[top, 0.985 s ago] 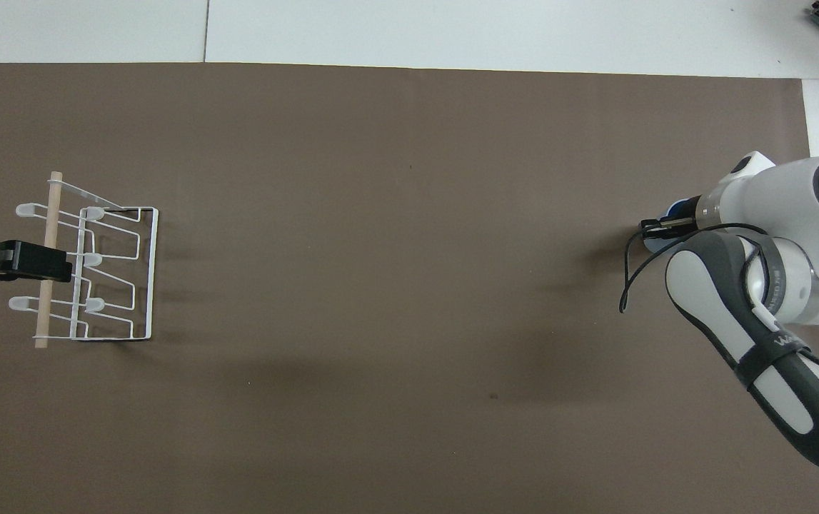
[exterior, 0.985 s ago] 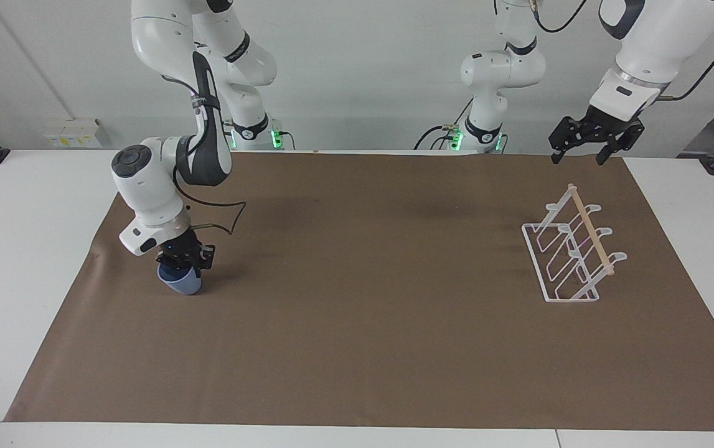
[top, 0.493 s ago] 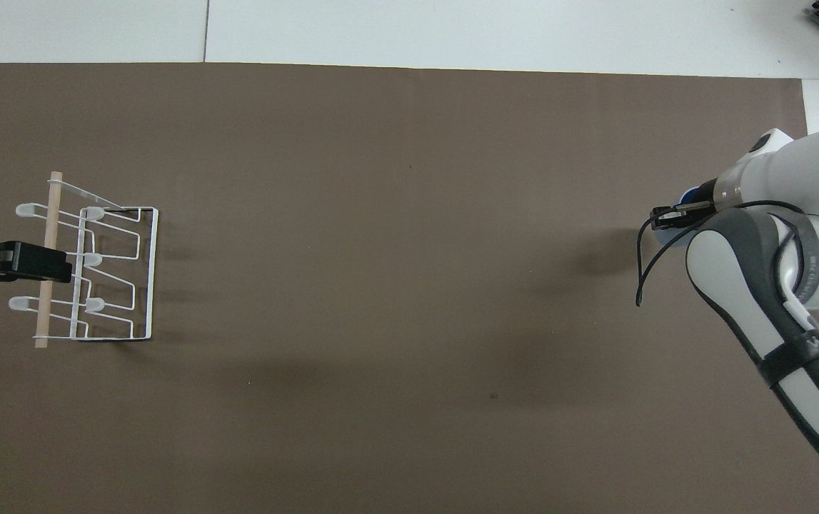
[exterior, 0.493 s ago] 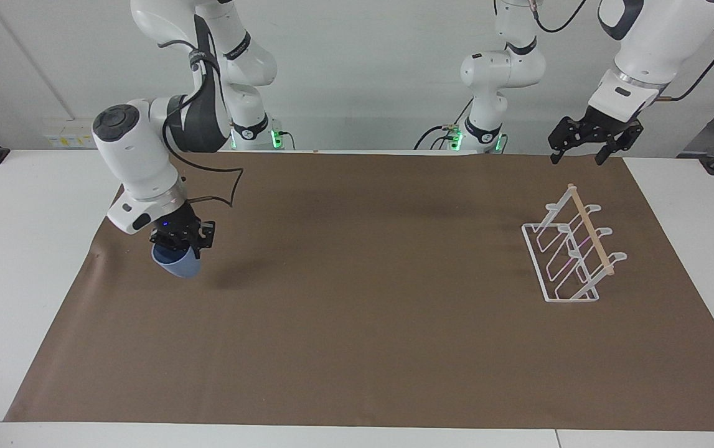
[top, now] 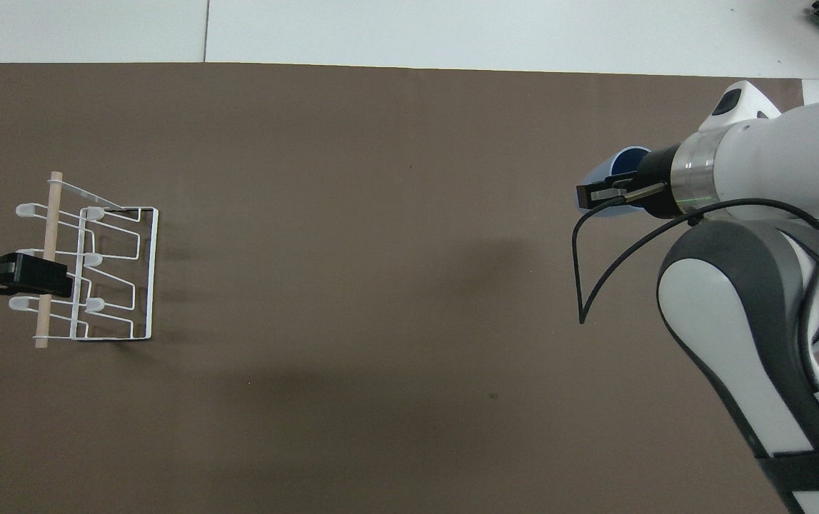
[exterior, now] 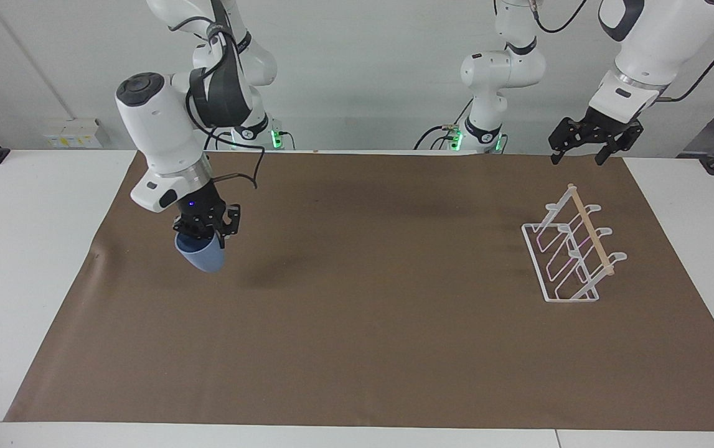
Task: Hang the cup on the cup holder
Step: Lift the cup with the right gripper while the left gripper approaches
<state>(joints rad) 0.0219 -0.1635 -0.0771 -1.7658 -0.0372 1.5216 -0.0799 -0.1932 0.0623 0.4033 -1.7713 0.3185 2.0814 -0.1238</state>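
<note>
The light-blue cup hangs tilted in my right gripper, which is shut on its rim and holds it in the air over the brown mat at the right arm's end of the table. In the overhead view the cup peeks out past the right gripper. The white wire cup holder with its wooden rod stands on the mat at the left arm's end; it also shows in the overhead view. My left gripper is open and empty in the air over the cup holder.
A brown mat covers most of the white table. The right arm's black cable loops out below its wrist.
My right gripper has lifted the cup off the mat and carried it up and toward the table's middle. The left arm has barely moved.
</note>
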